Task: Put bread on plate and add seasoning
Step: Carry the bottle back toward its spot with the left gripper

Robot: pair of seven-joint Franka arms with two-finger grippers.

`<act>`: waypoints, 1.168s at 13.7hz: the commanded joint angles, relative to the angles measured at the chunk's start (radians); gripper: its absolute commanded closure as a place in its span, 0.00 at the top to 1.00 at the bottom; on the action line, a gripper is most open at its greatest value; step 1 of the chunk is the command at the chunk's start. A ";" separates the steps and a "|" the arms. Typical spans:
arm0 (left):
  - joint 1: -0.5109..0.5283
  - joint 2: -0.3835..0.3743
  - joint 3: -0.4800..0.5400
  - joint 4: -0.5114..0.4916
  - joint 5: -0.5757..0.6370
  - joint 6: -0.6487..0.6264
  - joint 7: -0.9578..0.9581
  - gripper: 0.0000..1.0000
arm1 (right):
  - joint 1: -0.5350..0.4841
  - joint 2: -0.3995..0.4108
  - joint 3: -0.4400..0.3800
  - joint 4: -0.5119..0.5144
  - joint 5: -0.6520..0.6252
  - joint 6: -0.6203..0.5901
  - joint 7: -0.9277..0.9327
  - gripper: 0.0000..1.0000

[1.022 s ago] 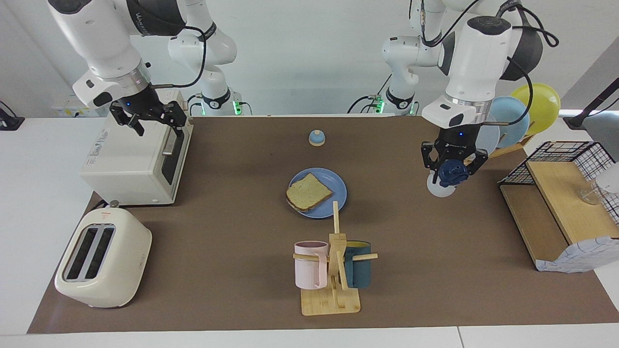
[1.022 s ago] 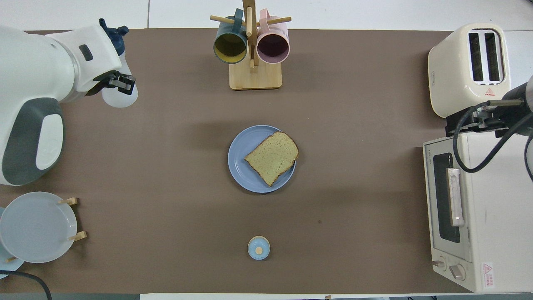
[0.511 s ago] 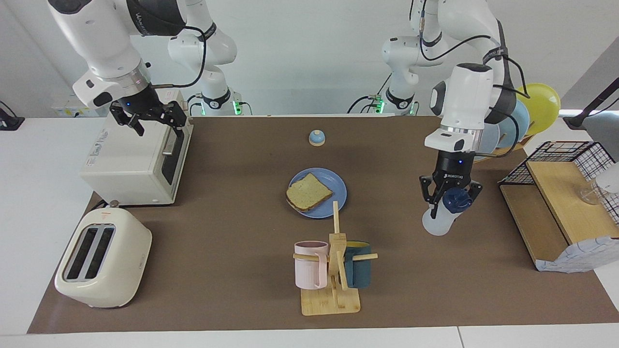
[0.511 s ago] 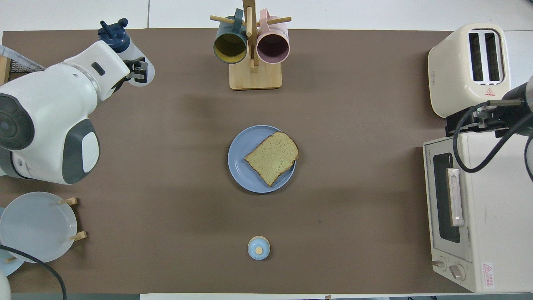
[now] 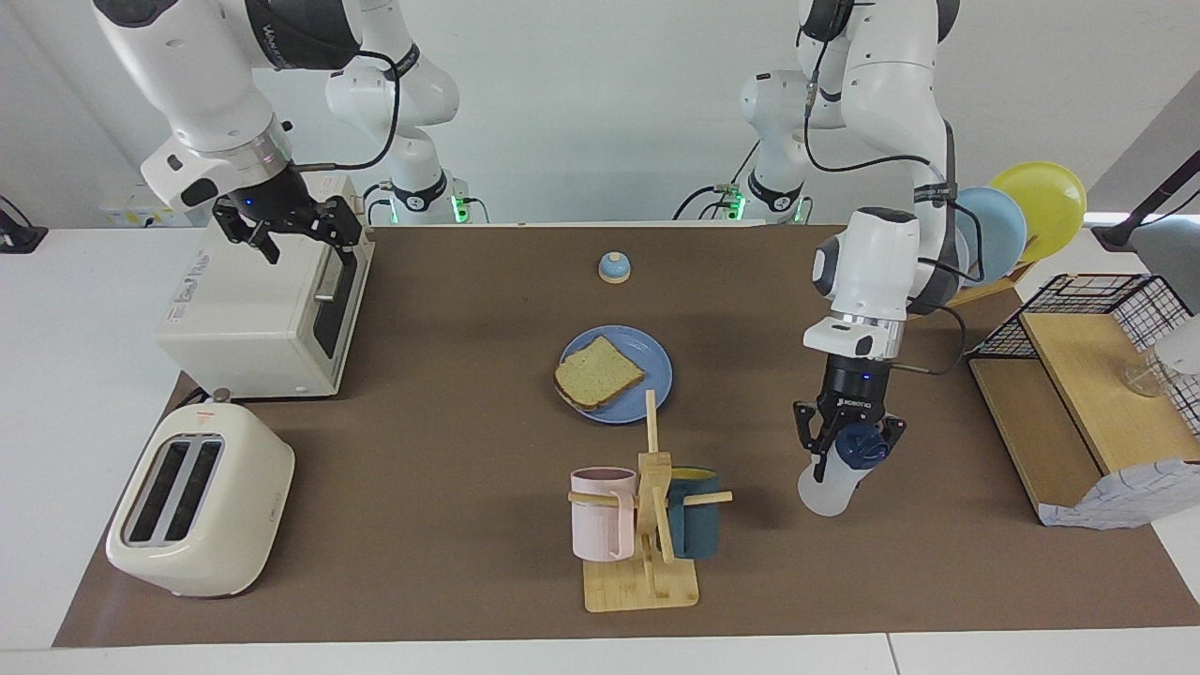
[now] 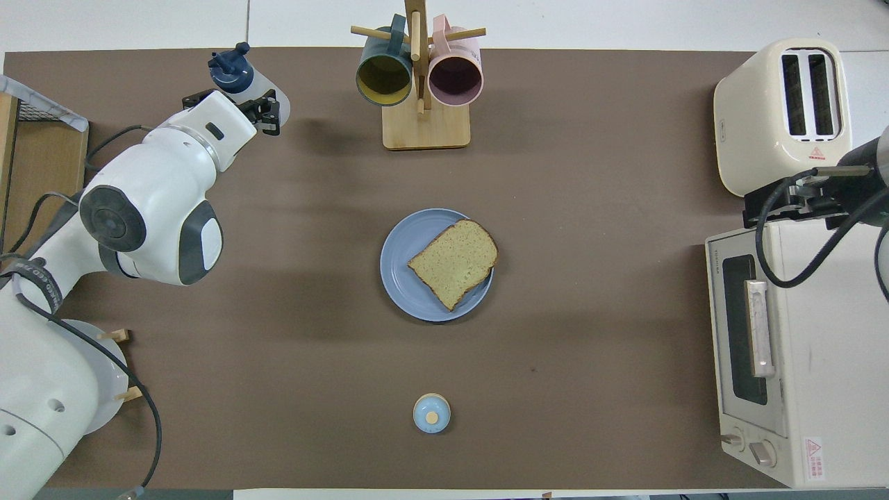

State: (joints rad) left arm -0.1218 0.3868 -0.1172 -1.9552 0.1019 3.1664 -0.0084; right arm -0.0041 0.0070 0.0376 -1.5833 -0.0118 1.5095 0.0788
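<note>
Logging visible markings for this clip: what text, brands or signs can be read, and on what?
"TOSHIBA", faint: oven door top.
Red warning triangles: toaster and oven corner; their print is too small to read.
Left pincer body: white lettering, unreadable.
Right arm: blurred grey lettering.
Oven side panel in the facing view: print illegible.

In the overhead view the left tool [image 6: 258,114] shows plainly at the end of its wrist, and the right tool beside the oven [image 6: 799,361] is cut off at the edge.

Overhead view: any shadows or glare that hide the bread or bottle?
Overhead view: soft, even light; the bread shows clearly, and the left arm hides part of the bottle. Facing view: a faint shadow lies beside the bottle; no glare.
</note>
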 commanded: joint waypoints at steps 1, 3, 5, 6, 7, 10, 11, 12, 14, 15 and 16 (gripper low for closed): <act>0.007 0.049 0.002 0.016 0.054 0.062 0.030 0.00 | -0.013 -0.021 0.007 -0.023 -0.010 -0.002 -0.017 1.00; 0.005 0.066 0.028 0.016 0.102 0.092 0.030 0.00 | -0.013 -0.021 0.007 -0.023 -0.010 -0.002 -0.017 1.00; 0.001 0.113 0.037 0.021 0.105 0.154 0.030 0.00 | -0.013 -0.021 0.007 -0.023 -0.010 -0.002 -0.017 1.00; -0.005 0.138 0.048 0.030 0.105 0.193 0.030 0.00 | -0.013 -0.021 0.007 -0.023 -0.010 -0.002 -0.017 1.00; -0.012 0.147 0.050 0.033 0.104 0.198 0.030 0.00 | -0.013 -0.021 0.007 -0.023 -0.010 0.000 -0.017 1.00; -0.012 0.155 0.051 0.048 0.107 0.196 0.030 0.00 | -0.013 -0.021 0.007 -0.023 -0.010 -0.002 -0.017 1.00; -0.012 0.167 0.053 0.051 0.107 0.193 0.030 0.00 | -0.013 -0.021 0.007 -0.023 -0.010 -0.002 -0.017 1.00; -0.012 0.175 0.053 0.055 0.105 0.191 0.030 0.00 | -0.013 -0.021 0.007 -0.023 -0.010 -0.002 -0.017 1.00; -0.012 0.181 0.053 0.059 0.107 0.182 0.030 0.09 | -0.013 -0.021 0.007 -0.023 -0.010 -0.002 -0.017 1.00; -0.013 0.179 0.051 0.059 0.105 0.147 0.022 0.12 | -0.013 -0.021 0.007 -0.023 -0.010 -0.002 -0.017 1.00; -0.013 0.178 0.051 0.062 0.105 0.109 0.022 0.12 | -0.013 -0.021 0.007 -0.023 -0.010 -0.002 -0.017 1.00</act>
State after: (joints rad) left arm -0.1238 0.5505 -0.0797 -1.9243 0.1927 3.3246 0.0170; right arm -0.0041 0.0070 0.0376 -1.5833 -0.0118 1.5095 0.0788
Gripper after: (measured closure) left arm 0.612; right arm 0.000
